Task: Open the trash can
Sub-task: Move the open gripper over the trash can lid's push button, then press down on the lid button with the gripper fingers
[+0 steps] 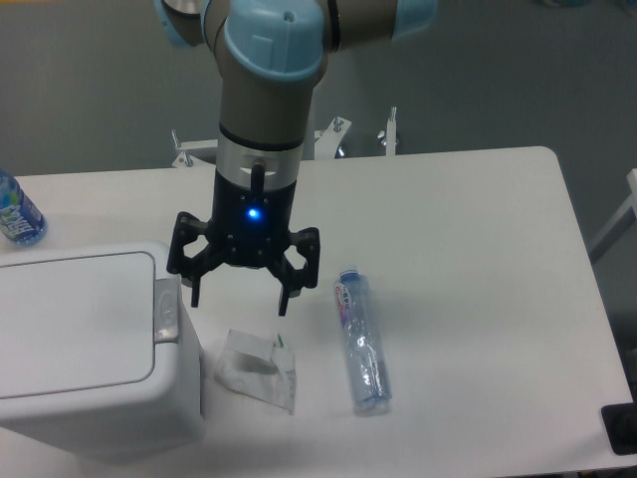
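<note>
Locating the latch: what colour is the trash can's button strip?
Grey, on the white trash can; fixed camera view.
</note>
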Controlling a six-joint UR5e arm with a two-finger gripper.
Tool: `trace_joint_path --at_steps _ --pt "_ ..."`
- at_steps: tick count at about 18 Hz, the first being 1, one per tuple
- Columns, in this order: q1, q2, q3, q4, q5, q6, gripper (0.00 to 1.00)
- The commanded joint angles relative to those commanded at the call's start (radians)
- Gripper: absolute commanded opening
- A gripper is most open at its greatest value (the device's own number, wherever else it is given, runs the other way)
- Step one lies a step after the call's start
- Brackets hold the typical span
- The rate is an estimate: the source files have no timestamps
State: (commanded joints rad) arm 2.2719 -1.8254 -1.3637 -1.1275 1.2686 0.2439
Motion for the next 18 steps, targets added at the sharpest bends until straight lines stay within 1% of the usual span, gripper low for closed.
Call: trace_joint_path --at_steps 10,15,18 --pt "-0.021 -0.005 -0.012 0.000 0.000 -0.008 1.00" --pt "-0.031 -0.012 -0.014 0.024 0.000 -0.031 1.00" --pt "-0.031 -0.020 -0.014 0.025 0.000 -0.031 1.00"
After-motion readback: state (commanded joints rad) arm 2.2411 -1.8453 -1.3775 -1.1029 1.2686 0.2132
